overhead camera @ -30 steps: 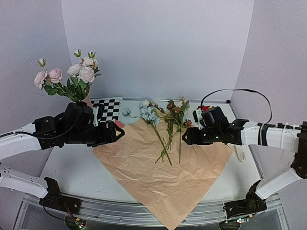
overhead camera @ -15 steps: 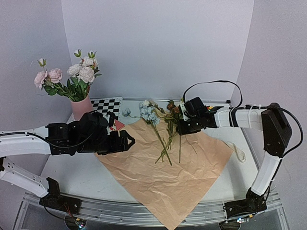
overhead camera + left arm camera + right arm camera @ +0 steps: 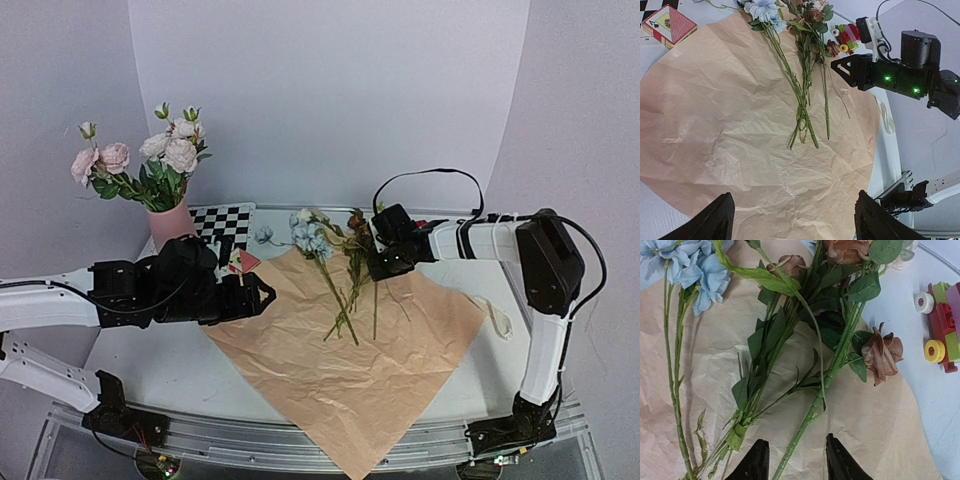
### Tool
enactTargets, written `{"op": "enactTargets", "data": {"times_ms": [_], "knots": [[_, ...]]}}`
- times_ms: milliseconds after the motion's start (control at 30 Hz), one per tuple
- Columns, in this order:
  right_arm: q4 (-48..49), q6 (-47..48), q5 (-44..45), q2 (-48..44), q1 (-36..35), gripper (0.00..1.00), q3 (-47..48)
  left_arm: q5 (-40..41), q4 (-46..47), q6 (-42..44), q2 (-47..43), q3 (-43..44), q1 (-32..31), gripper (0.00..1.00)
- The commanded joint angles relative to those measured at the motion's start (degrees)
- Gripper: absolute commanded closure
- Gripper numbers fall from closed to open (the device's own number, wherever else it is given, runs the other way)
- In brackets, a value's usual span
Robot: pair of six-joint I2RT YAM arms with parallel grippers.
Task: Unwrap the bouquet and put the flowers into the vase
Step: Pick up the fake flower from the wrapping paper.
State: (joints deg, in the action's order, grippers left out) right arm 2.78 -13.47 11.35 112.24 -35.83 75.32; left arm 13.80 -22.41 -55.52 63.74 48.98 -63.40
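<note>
One sheet of crumpled tan kraft paper (image 3: 340, 385) lies spread flat mid-scene, bearing loose green-stemmed artificial flowers (image 3: 341, 285): one pale blue cluster (image 3: 695, 270) and three rust-brown blooms (image 3: 882, 352). The right gripper (image 3: 796, 441) straddles one green stem (image 3: 812, 407) at the far right, jaws part open, not gripping it; the left gripper (image 3: 260, 293), near left, gapes wide and empty. One tall matte pink vase (image 3: 172, 226), far left, holds pink and white blooms (image 3: 178, 152)

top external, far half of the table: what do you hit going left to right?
pink vase → checkerboard card → pale blue flowers → right gripper. The rust-brown blooms overlap the gripper, so they are left out of the order.
</note>
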Motion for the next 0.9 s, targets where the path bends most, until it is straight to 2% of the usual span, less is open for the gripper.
{"op": "enactTargets", "data": {"times_ms": [0,167,400,500,833,867], "knots": [[-2.69,0.05,1.20,1.61,1.40,0.60,2.20,1.71,1.83,-0.50,-2.19,-0.87,-0.23,0.16],[-2.69,-0.53,0.32,2.89,2.46,0.69,2.24,2.02,1.77,-0.75,-2.70,-1.49,-0.24,0.16],[-4.78,-1.11,-1.33,4.99,3.71,0.71,2.98,2.20,1.76,-0.73,-3.03,-2.04,-0.24,0.16],[-5.01,-1.20,-1.50,5.86,3.97,0.75,3.28,2.30,1.79,-0.65,-3.08,-1.97,-0.24,0.16],[-5.22,-1.12,-1.94,9.23,4.10,0.77,4.83,2.54,1.76,-0.47,-3.10,-2.00,-0.26,0.16],[-5.27,-1.06,-1.89,9.47,4.10,0.80,5.08,2.55,1.76,-0.45,-3.08,-2.04,-0.25,0.16]]}}
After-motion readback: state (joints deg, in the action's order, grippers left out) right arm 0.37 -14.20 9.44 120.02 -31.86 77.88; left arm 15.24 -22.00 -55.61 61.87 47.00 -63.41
